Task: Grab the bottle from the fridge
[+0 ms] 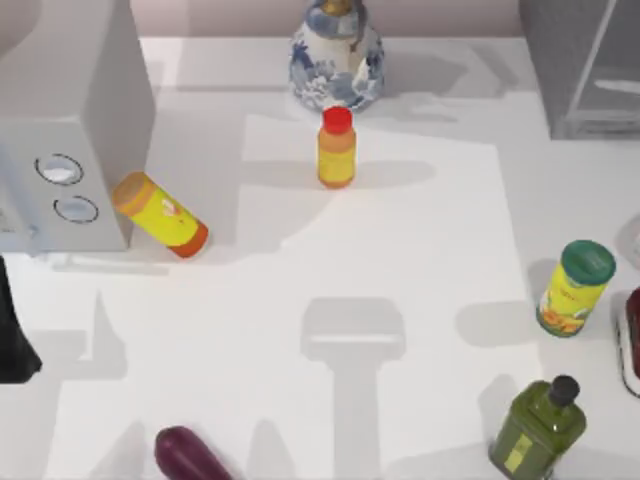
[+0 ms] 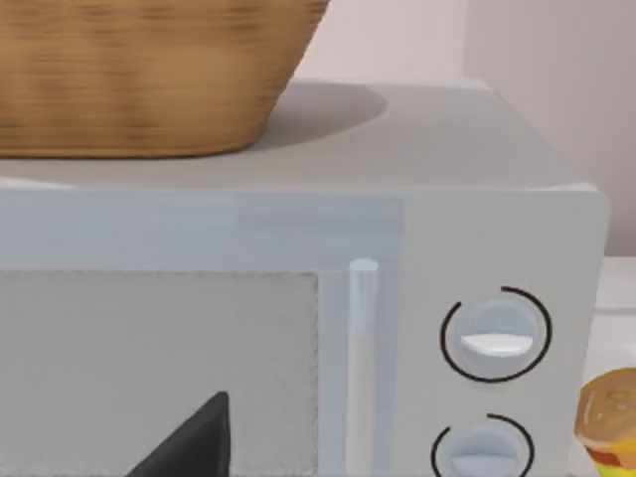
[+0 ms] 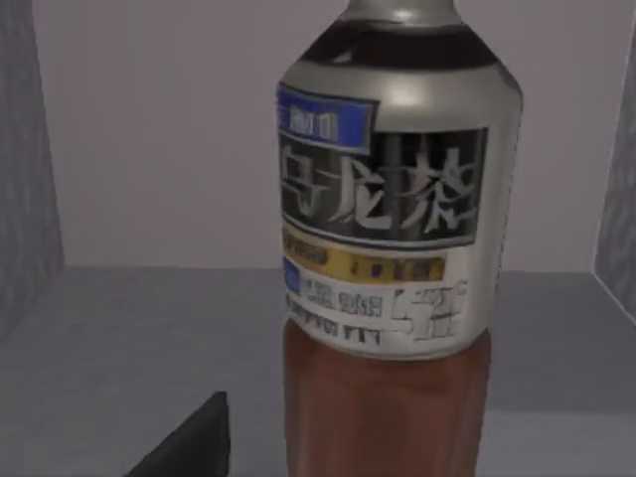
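The bottle (image 3: pixel 397 219) stands upright on the grey floor inside the fridge (image 3: pixel 109 348), close in front of my right wrist camera. It has a pale cap, a dark shoulder, a label with white-and-black print and brown liquid below. One dark finger (image 3: pixel 189 437) of my right gripper sits beside the bottle, clear of it and touching nothing. From above, the fridge (image 1: pixel 585 70) is the grey cabinet at the table's far right corner. My left gripper (image 1: pixel 15 345) is parked at the left edge, its finger (image 2: pixel 189 437) facing the box with two dials.
A grey box with two dials (image 1: pixel 70 130) stands far left, a wicker basket (image 2: pixel 149 70) on top. On the table are a fallen yellow can (image 1: pixel 160 215), a red-capped orange bottle (image 1: pixel 336 150), a blue-white vase (image 1: pixel 337 55), a green-lidded can (image 1: pixel 575 288), an olive bottle (image 1: pixel 538 425) and a purple eggplant (image 1: pixel 190 455).
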`<state>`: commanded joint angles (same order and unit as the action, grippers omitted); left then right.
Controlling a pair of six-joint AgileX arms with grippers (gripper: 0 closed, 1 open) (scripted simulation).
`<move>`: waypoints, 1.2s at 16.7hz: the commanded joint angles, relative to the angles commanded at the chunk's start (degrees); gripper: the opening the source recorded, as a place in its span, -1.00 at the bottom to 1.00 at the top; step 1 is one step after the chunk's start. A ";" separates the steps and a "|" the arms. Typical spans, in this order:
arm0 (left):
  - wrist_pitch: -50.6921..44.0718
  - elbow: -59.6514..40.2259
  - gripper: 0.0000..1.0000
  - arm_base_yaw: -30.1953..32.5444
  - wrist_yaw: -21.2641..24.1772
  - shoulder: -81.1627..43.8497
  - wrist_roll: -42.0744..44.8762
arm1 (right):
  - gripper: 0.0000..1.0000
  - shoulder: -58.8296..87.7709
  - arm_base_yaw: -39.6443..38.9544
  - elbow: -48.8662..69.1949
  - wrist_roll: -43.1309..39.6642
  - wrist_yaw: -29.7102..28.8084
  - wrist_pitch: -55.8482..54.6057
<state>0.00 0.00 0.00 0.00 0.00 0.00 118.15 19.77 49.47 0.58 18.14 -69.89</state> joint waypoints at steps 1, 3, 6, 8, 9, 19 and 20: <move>0.00 0.00 1.00 0.00 0.00 0.00 0.00 | 1.00 1.08 -1.01 3.09 -0.06 -1.10 2.24; 0.00 0.00 1.00 0.00 0.00 0.00 0.00 | 1.00 2.51 -2.66 7.46 -0.16 -2.91 5.79; 0.00 0.00 1.00 0.00 0.00 0.00 0.00 | 1.00 3.10 -3.57 9.55 -0.23 -3.89 7.69; 0.00 0.00 1.00 0.00 0.00 0.00 0.00 | 1.00 3.10 -3.57 9.55 -0.23 -3.89 7.69; 0.00 0.00 1.00 0.00 0.00 0.00 0.00 | 1.00 2.77 -3.28 9.36 -0.21 -3.76 7.53; 0.00 0.00 1.00 0.00 0.00 0.00 0.00 | 1.00 12.04 -5.37 26.09 -0.31 -5.81 15.25; 0.00 0.00 1.00 0.00 0.00 0.00 0.00 | 1.00 12.23 -5.44 26.45 -0.31 -5.88 15.50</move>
<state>0.00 0.00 0.00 0.00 0.00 0.00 130.38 14.33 75.92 0.26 12.26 -54.39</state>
